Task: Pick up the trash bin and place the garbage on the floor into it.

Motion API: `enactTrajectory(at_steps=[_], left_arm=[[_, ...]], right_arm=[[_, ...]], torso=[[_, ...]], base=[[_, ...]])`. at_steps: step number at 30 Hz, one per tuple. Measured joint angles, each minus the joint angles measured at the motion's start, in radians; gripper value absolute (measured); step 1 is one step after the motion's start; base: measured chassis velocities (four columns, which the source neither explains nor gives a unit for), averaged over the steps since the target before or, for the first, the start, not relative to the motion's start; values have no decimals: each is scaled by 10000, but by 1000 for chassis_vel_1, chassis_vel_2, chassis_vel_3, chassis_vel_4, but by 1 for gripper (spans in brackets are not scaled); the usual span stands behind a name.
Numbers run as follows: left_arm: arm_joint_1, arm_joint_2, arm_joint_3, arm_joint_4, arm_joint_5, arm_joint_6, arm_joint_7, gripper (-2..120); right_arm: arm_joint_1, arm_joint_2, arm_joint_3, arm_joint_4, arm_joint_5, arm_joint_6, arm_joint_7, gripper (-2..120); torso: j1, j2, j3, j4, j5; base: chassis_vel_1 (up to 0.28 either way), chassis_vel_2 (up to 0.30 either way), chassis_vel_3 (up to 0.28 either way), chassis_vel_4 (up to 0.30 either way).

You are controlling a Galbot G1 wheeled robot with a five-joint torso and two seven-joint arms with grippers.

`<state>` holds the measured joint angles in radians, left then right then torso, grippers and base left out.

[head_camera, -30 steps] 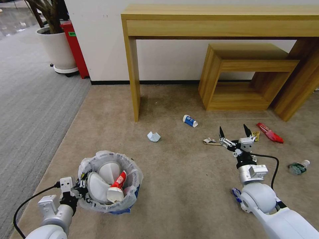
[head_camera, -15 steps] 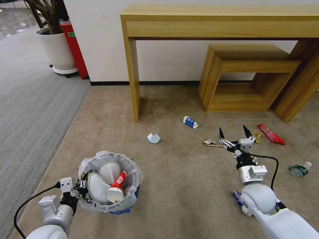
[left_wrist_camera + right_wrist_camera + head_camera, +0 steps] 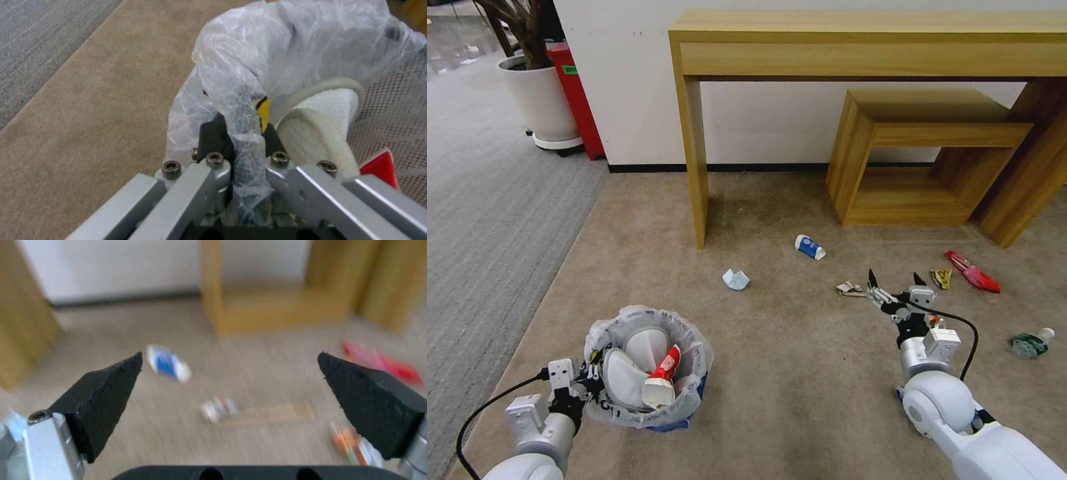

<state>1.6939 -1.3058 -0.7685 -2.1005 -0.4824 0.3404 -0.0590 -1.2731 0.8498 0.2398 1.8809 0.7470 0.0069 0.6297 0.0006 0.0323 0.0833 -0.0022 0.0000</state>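
Left gripper (image 3: 589, 377): lower left, clamped on trash bin (image 3: 647, 367) rim.
Right gripper (image 3: 894, 283): spread wide, nearer arm.
Crushed can (image 3: 849, 289): just left of right gripper.

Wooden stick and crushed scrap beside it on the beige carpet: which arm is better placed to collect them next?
Right, probably. The right gripper is open and empty, just beside the wooden stick. The left gripper is shut on the trash bin rim, well away from it.

white rounded arm shells, silver cylindrical wrists, small white boxes mounted on each wrist, looping black cables, grey metal jaw links with hex screws, black pointed jaw tips
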Motion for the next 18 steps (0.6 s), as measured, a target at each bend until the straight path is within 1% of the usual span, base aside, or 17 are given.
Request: enactTrajectory(at_steps=[1, 2, 3, 4, 6, 14, 16, 18], left_arm=[[-5, 0, 0, 13, 0, -3, 1, 3], [-43, 0, -3, 71, 0, -34, 2, 3], [-43, 0, -3, 71, 0, -34, 2, 3], [-66, 0, -1, 103, 3, -50, 2, 3], [-123, -8, 35, 158, 8, -58, 26, 3], [-201, -37, 128, 229, 55, -80, 71, 3], [-196, -24, 128, 229, 55, -86, 79, 3], [-190, 22, 119, 239, 59, -120, 101, 3]], right_arm=[[-28, -11, 18, 30, 154, -129, 118, 100], [-231, -79, 228, 166, 873, -840, 642, 100], [-231, -79, 228, 166, 873, -840, 642, 100], [-359, -144, 378, 185, 1087, -1107, 825, 100], [-552, -244, 570, 156, 1095, -1231, 890, 100], [-679, -254, 710, 364, 775, -993, 733, 100], [-715, -277, 842, 392, 643, -930, 660, 100], [-821, -414, 1196, 488, 647, -904, 598, 100]], torso=[[-1, 0, 0, 0, 1], [0, 0, -1, -1, 1], [0, 0, -1, -1, 1], [0, 0, -1, -1, 0], [0, 0, 0, -2, 0], [0, 0, 0, 0, 0], [0, 0, -1, 0, 3], [0, 0, -1, -1, -3]], base=[[0, 0, 0, 0], [0, 0, 0, 0], [0, 0, 0, 0], [0, 0, 0, 0], [0, 0, 0, 0], [0, 0, 0, 0], [0, 0, 0, 0], [0, 0, 0, 0]])
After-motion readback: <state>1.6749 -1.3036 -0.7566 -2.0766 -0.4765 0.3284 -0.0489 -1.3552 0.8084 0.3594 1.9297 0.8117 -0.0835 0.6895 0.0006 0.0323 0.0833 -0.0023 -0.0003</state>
